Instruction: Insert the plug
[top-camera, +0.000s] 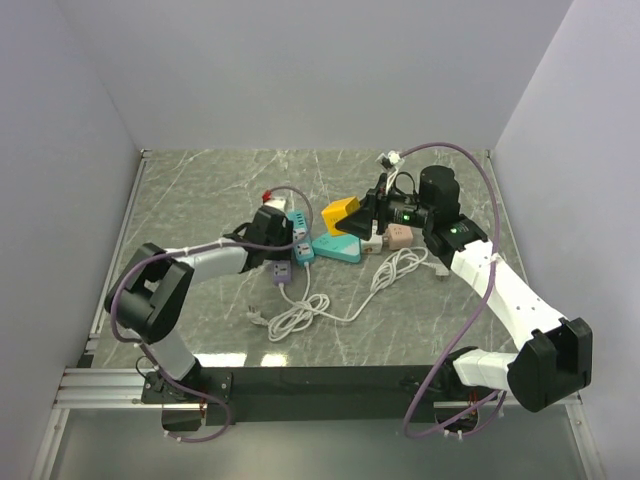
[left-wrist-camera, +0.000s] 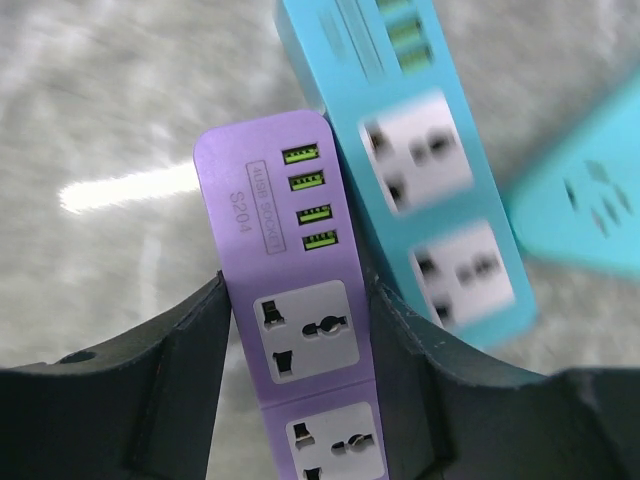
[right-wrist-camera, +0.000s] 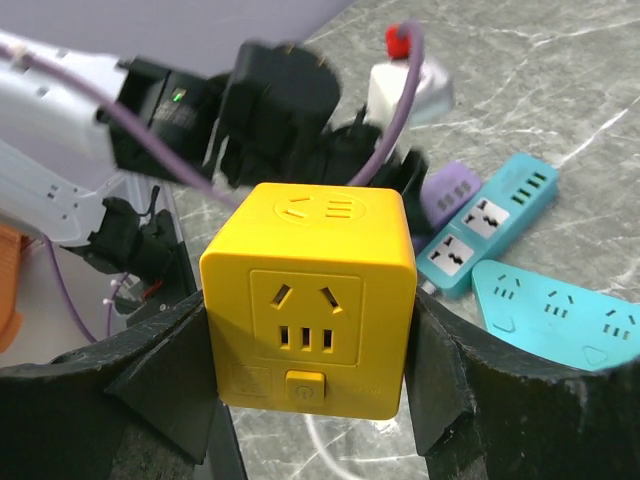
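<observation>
The left end effector was clamped across a smooth, round-cornered purple power strip, with a teal strip just beside it. The right end effector gripped a glossy yellow cube socket by two opposite faces. What appeared to be the plug lay at the end of a looped white cable on the grey veined marble surface, which was enclosed by plain pale walls.

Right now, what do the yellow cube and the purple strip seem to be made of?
Yellow cube: probably moulded plastic, smooth semi-gloss, judging by rounded edges and soft highlights. Purple strip: likely plastic too, matte, with even colour and printed lettering.
</observation>
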